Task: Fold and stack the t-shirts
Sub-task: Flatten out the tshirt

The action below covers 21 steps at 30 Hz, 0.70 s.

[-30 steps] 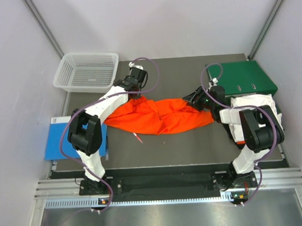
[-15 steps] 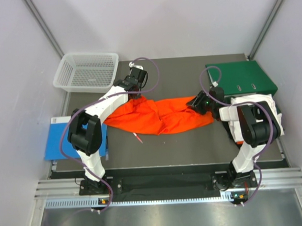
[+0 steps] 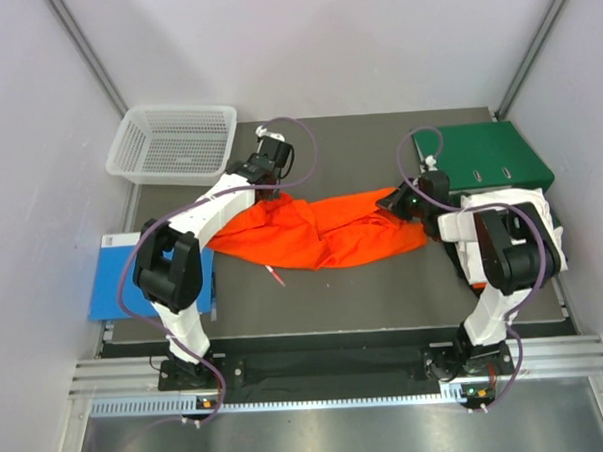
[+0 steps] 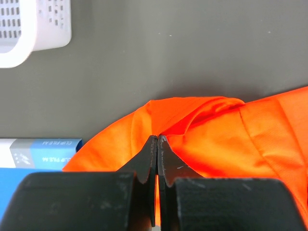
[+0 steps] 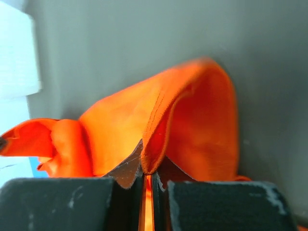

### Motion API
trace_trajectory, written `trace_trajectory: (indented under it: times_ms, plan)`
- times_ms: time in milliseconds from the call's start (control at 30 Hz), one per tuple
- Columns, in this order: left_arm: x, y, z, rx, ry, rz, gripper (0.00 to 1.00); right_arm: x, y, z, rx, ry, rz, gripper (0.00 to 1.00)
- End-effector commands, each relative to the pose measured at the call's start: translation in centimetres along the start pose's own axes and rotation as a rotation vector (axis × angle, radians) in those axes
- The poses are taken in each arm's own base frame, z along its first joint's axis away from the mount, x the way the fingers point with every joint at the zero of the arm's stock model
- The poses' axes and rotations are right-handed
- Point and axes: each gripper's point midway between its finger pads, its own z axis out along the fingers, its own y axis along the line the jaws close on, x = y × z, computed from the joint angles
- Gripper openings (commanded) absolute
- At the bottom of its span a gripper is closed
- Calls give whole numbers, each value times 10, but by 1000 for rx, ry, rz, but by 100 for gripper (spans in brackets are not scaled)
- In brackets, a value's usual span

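An orange t-shirt (image 3: pixel 322 230) lies crumpled across the middle of the dark mat. My left gripper (image 3: pixel 272 191) is shut on its upper left edge; in the left wrist view the black fingertips (image 4: pixel 157 140) pinch a fold of the orange t-shirt (image 4: pixel 231 134). On the shirt's right end my right gripper (image 3: pixel 392 204) is shut; in the right wrist view a hemmed fold of the orange t-shirt (image 5: pixel 159 125) rises from between its fingers (image 5: pixel 126 168). A folded white t-shirt (image 3: pixel 506 212) lies at the right, under the right arm.
A white mesh basket (image 3: pixel 174 141) stands at the back left. A green binder (image 3: pixel 489 155) lies at the back right, next to the white shirt. A blue book (image 3: pixel 114 284) rests at the mat's left edge. A thin red-and-white stick (image 3: pixel 278 276) lies below the orange shirt.
My right gripper has closed on the right end of the orange t-shirt. The left gripper has stayed shut on the left edge.
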Motion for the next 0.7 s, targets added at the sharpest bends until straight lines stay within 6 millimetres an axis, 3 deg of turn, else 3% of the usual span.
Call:
trace_trajectory:
  times_ms: [0, 33, 167, 200, 267, 300, 367, 400, 467, 500, 533, 567, 600, 633, 667]
  plan:
    - [-38, 20, -37, -15, -125, -53, 0, -61, 77, -35, -200, -200, -185, 0]
    - [-51, 23, -47, -13, -154, -66, 0, -74, 96, -49, -225, -247, -238, 0]
    - [-81, 37, -81, -16, -222, -87, 0, -96, 126, -83, -220, -309, -329, 0]
    - [-86, 39, -89, -13, -238, -94, 0, -107, 145, -101, -250, -352, -361, 0]
    - [-100, 50, -115, -4, -298, -130, 0, -111, 152, -117, -241, -369, -402, 0]
    - [-104, 54, -125, 3, -326, -147, 0, -118, 169, -138, -270, -413, -428, 0]
    - [-109, 68, -153, 8, -391, -181, 0, -118, 174, -156, -258, -425, -469, 0]
    - [-111, 75, -164, 7, -418, -193, 0, -122, 188, -179, -287, -469, -492, 0]
    - [-110, 95, -197, -1, -484, -228, 0, -119, 193, -199, -289, -486, -526, 0]
    - [-110, 102, -209, -4, -510, -240, 0, -119, 205, -222, -321, -523, -545, 0]
    - [-110, 116, -234, -5, -560, -260, 0, -116, 207, -232, -322, -523, -556, 0]
    - [-109, 124, -246, -5, -583, -269, 0, -114, 210, -241, -331, -531, -563, 0]
    - [-110, 131, -260, -1, -612, -278, 0, -115, 221, -262, -357, -565, -577, 0]
    - [-112, 145, -287, 7, -670, -307, 0, -112, 222, -269, -358, -559, -582, 0]
    - [-111, 149, -300, 21, -688, -300, 0, -110, 228, -279, -377, -569, -593, 0]
